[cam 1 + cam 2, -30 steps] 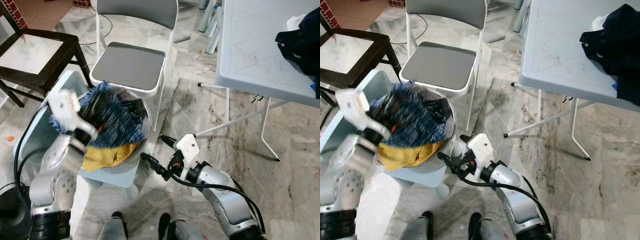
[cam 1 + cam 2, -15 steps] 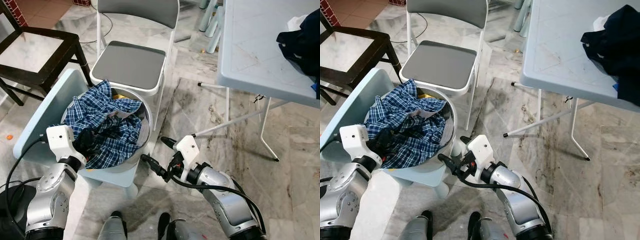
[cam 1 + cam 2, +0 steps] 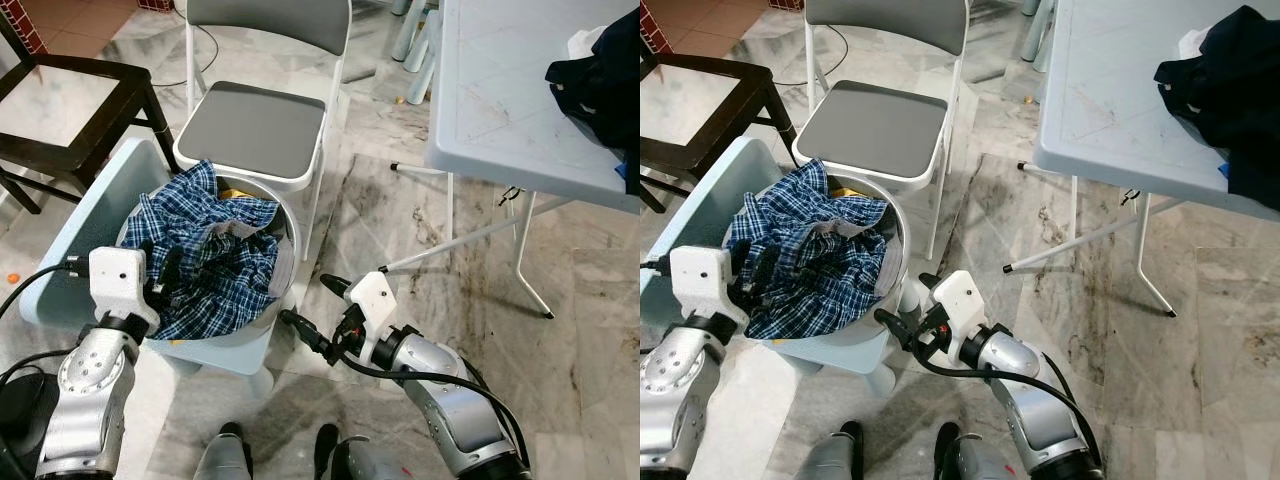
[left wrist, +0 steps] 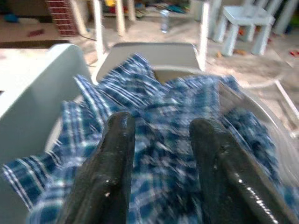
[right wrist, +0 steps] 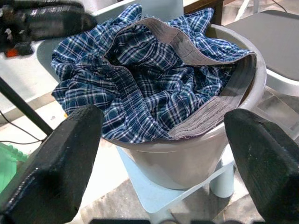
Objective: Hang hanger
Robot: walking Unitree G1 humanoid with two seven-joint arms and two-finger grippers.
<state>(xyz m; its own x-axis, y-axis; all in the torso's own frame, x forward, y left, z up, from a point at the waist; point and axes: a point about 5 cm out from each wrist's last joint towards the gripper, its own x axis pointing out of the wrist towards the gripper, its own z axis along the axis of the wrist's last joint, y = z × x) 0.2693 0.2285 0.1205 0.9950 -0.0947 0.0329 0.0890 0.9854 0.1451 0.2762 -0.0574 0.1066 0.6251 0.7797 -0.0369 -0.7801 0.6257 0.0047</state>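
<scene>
No hanger can be made out; what the grippers face is a pair of blue plaid shorts or trousers, crumpled in a round grey tub (image 5: 233,116). The garment fills the tub and spills over its rim on the left and far sides, with a grey inner band of cloth folded along the right rim. A little yellow shows at the far edge of the tub, under the cloth. The tub stands on a low pale blue plastic chair (image 3: 75,235), whose back rises at the tub's left.

The left gripper (image 3: 160,285) is at the near left rim of the tub, its two black fingers (image 4: 114,158) spread apart with nothing between them, just over the plaid cloth. The right gripper (image 3: 305,312) hovers well above the floor just right of the tub, at about the height of its rim, its fingers spread wide and holding nothing, pointing toward the tub.

Beyond the tub stands a white metal chair with a grey seat (image 3: 255,125). To the far left is a dark wooden chair (image 3: 75,100). On the right a white folding table (image 3: 520,90) carries a heap of dark clothing (image 3: 600,85) at its far right edge. The floor is veined grey marble (image 3: 400,215).
</scene>
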